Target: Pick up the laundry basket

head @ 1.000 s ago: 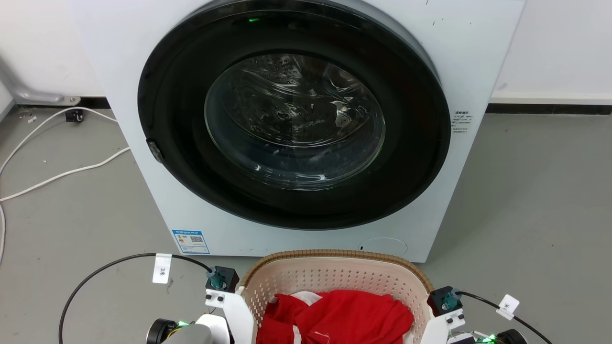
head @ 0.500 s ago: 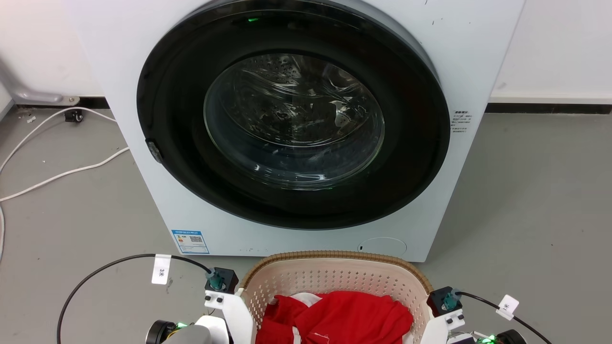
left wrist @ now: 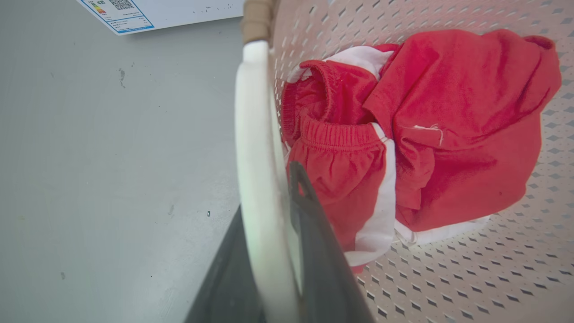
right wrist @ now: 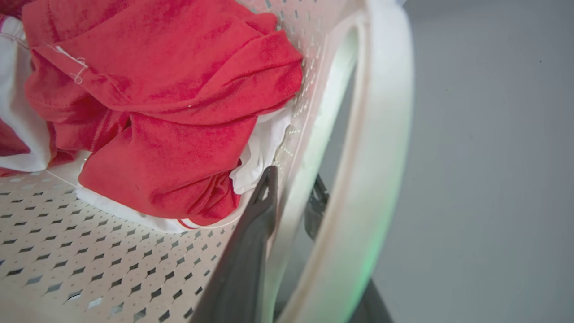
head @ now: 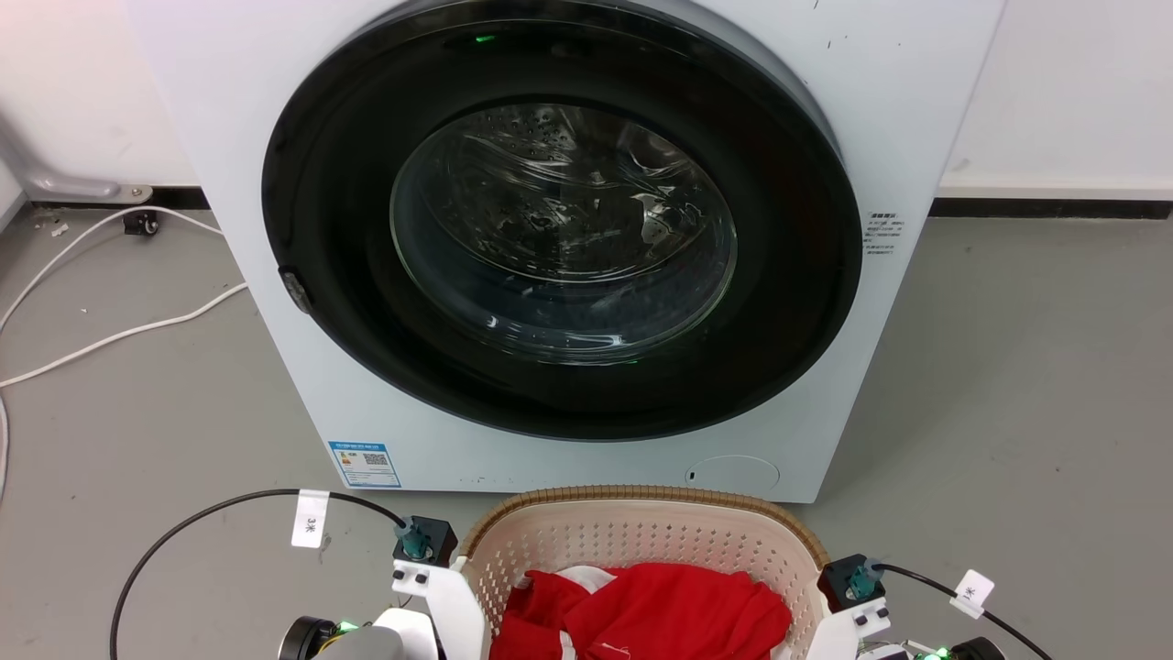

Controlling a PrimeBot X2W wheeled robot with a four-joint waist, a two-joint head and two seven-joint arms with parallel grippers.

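Clothes in the laundry basket — the basket before the washing machine.

We see a white washing machine on a smooth grey floor, its round dark door shut, the glass catching reflections. Behind it runs a white wall with a black skirting strip. A white cable trails across the floor at left.

Cream perforated laundry basket, brown woven rim, upright, red clothes inside
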